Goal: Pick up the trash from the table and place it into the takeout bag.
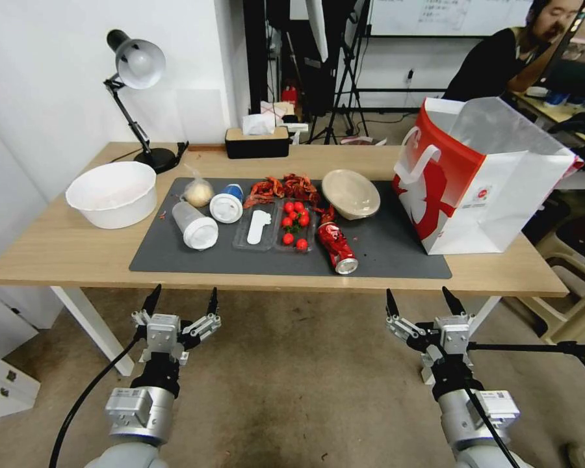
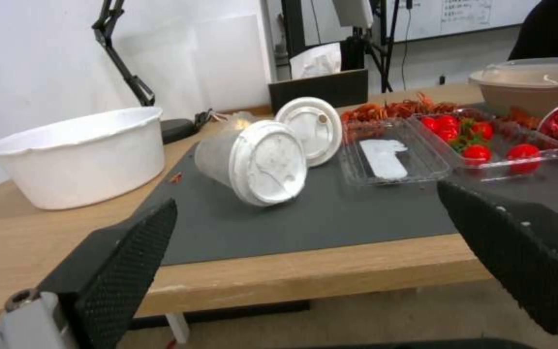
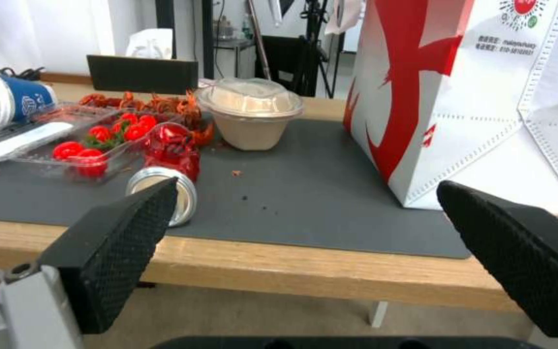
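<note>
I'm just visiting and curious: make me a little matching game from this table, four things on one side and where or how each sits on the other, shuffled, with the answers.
Things:
1. crushed red drink can
2. clear cup with white lid
3. takeout bag
4. large white bowl

States:
A. standing open at the table's right end
B. upright on bare wood, left of the dark grey mat
C. lying on the mat beside the tomato tray
D. tipped on its side on the mat's left part

Pairs: 1-C, 2-D, 3-A, 4-B

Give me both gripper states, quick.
Left gripper: open, empty, in front of the table.
Right gripper: open, empty, in front of the table.
</note>
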